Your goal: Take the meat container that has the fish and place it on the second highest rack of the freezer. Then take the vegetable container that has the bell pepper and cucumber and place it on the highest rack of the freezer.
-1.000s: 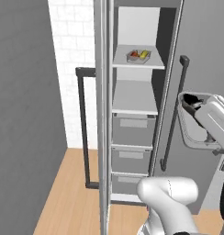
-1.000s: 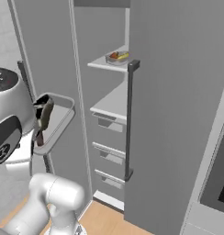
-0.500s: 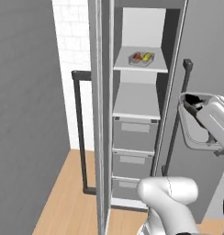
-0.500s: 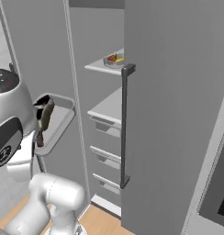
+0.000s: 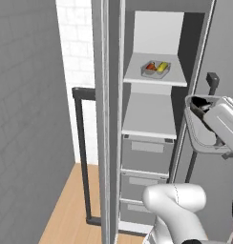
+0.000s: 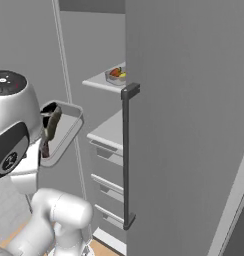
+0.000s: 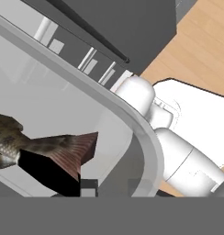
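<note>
Gripper (image 7: 109, 187) clamped on the fish container's (image 6: 64, 131) rim, beside the freezer door (image 6: 189, 115); vegetable container (image 5: 155, 68) on the upper shelf (image 5: 137, 76).

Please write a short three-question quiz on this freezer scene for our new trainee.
1. True or false: the vegetable container sits on a freezer rack.
2. What lies in the meat container that the tool holds: A fish, B chicken, C nothing?
3. Fill in: the held container is roughly level, not ____.

Key: 1 true; 2 A, a fish; 3 tipped.
</note>
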